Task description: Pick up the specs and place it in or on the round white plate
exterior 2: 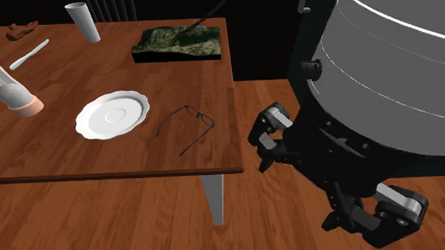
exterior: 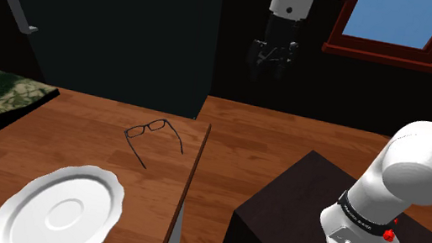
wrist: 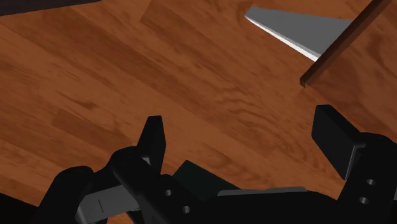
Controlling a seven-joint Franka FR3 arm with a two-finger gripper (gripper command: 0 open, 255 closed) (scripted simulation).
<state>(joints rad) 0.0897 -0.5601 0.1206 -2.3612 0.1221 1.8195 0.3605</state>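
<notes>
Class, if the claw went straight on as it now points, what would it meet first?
Probably the wooden floor: the open claw faces bare boards, the table edge and table leg lying off to one side.

The shoulder camera is standing beside the stand [exterior: 305, 208], a little behind it, and is looking down across the table [exterior: 60, 135] from quite near. The second exterior camera is sitting high up, very close to the arm [exterior 2: 394, 61], and is facing down onto the same table. Both are sharing the plate [exterior: 60, 207] and the specs [exterior: 154, 130]. The wrist camera is looking down at the wooden floor [wrist: 127, 76], just beside the table's edge.
</notes>
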